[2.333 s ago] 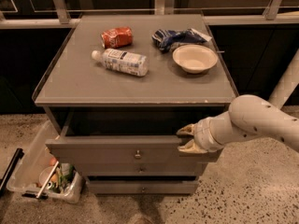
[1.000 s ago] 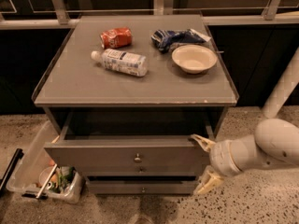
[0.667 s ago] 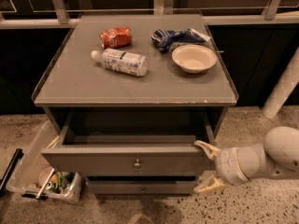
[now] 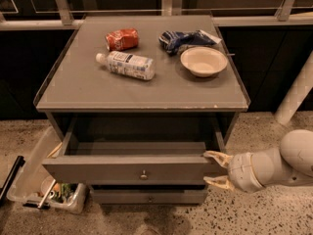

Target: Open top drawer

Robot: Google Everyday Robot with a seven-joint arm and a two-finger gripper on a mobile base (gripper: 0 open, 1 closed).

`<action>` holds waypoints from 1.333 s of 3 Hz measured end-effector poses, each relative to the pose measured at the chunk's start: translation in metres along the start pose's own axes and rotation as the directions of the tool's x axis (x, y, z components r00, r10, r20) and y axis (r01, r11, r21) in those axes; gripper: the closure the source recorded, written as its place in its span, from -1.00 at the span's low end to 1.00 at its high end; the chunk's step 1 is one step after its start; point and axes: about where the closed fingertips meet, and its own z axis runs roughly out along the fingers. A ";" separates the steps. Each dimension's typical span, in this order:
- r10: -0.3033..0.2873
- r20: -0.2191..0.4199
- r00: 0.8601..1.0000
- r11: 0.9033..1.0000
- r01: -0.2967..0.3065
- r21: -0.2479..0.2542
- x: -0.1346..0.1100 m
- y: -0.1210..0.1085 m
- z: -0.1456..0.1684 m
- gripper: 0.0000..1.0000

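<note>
Above the top drawer [image 4: 122,169], the grey worktop [image 4: 73,89] carries a bottle [image 4: 126,64] on its side, a red can [image 4: 122,38], a blue bag [image 4: 183,38] and 1 white bowl [image 4: 203,61]. The gripper [image 4: 218,169] is just beside the drawer's right end. Its 2 fingers are apart and hold nothing. The drawer stands pulled out, dark inside, with 1 round knob [image 4: 143,174] in the middle of its front. Below its left end, a clear bin [image 4: 27,180] holds mixed small things.

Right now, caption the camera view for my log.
Top drawer stands pulled out; open pincer at its right front corner.
</note>
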 end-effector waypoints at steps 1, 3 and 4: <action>0.000 0.000 1.000 1.000 0.000 0.000 -0.003 -0.001 -0.004 1.00; 0.000 0.000 1.000 1.000 0.000 0.000 -0.010 -0.004 -0.013 1.00; 0.000 0.000 1.000 1.000 0.000 0.000 -0.011 -0.005 -0.015 0.72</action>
